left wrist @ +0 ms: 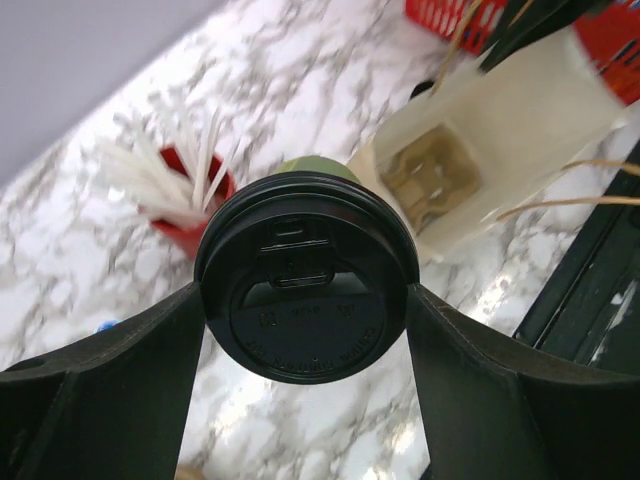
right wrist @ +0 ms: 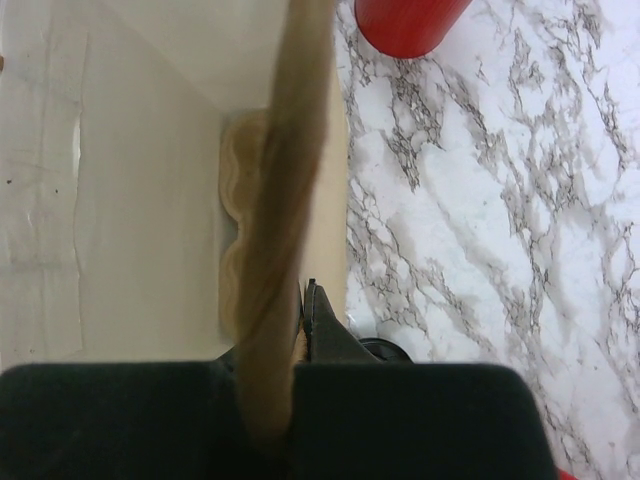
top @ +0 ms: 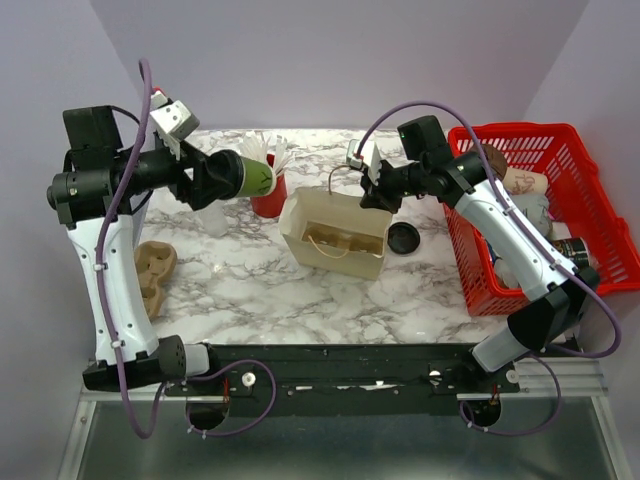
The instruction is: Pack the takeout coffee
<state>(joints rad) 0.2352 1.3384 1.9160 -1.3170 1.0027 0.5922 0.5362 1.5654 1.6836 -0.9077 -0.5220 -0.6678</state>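
Note:
My left gripper (top: 238, 178) is shut on the takeout coffee (top: 257, 176), an olive-green cup held on its side above the table's back left. In the left wrist view its black lid (left wrist: 305, 290) sits between my fingers (left wrist: 120, 380), with a sliver of the green wall (left wrist: 305, 163) showing above it. A cream paper bag (top: 335, 238) stands open at the table's middle, with a cardboard tray inside (right wrist: 240, 180). My right gripper (top: 374, 190) is shut on the bag's right rim.
A red cup of white sticks (top: 268, 198) stands just behind and below the held coffee. A loose black disc (top: 402, 238) lies right of the bag. A red basket (top: 585, 215) of items fills the right side. A cardboard cup carrier (top: 152, 272) lies at the left.

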